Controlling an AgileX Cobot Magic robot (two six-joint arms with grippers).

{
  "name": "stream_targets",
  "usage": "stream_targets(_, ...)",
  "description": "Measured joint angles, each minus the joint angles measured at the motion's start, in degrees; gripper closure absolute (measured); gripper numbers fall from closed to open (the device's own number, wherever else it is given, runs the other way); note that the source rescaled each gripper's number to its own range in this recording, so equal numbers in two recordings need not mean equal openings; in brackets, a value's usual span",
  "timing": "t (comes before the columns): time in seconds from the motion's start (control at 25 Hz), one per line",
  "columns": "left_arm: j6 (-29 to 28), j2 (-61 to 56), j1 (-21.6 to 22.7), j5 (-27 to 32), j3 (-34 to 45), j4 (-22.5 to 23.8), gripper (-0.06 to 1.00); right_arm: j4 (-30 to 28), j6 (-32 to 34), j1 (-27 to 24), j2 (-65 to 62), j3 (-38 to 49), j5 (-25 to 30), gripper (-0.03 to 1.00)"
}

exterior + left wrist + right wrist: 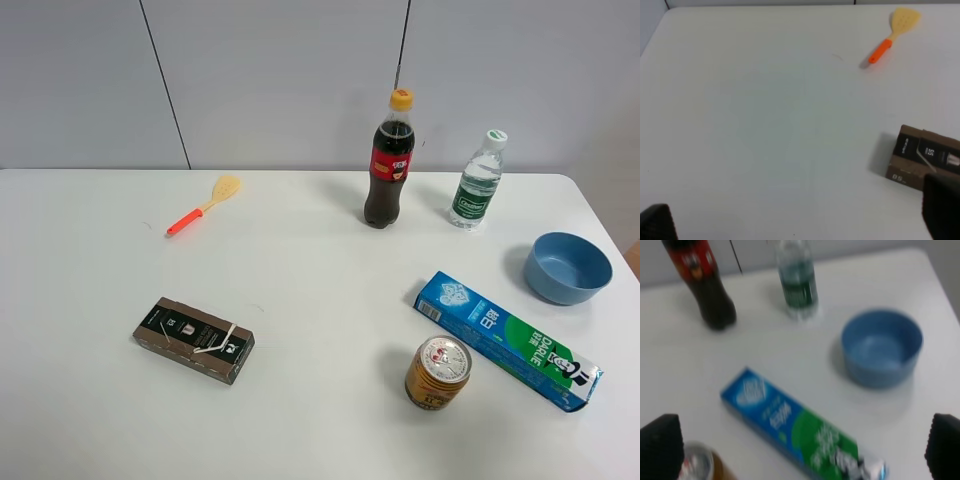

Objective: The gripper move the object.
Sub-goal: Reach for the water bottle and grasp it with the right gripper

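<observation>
Small clear green-labelled plastic water bottle (476, 180): upright, upper right, untouched. Right claw (802, 449): spread wide, empty. Likely next: approach, straddle bottle.

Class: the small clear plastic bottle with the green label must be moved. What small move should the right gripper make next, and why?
Probably ease the right gripper forward toward the small clear plastic water bottle with green label. Its jaws stand wide apart, holding nothing, and the bottle stands upright, untouched, beyond the blue toothpaste box.
</observation>
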Motion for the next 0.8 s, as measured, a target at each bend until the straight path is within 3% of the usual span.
stream_targets(0.2,0.00,0.00,0.00,0.00,0.00,0.00,-0.06,-0.10,-0.07,0.00,10.04,-1.42,-13.48,-0.02)
stream_targets(0.56,0.00,0.00,0.00,0.00,0.00,0.00,-0.06,-2.06,-0.24,0.00,40.12,-1.42,-42.92,-0.02)
stream_targets(0.8,0.00,0.00,0.00,0.00,0.00,0.00,-0.06,-5.14,-0.55,0.00,58.06,-1.42,-58.82,-0.02)
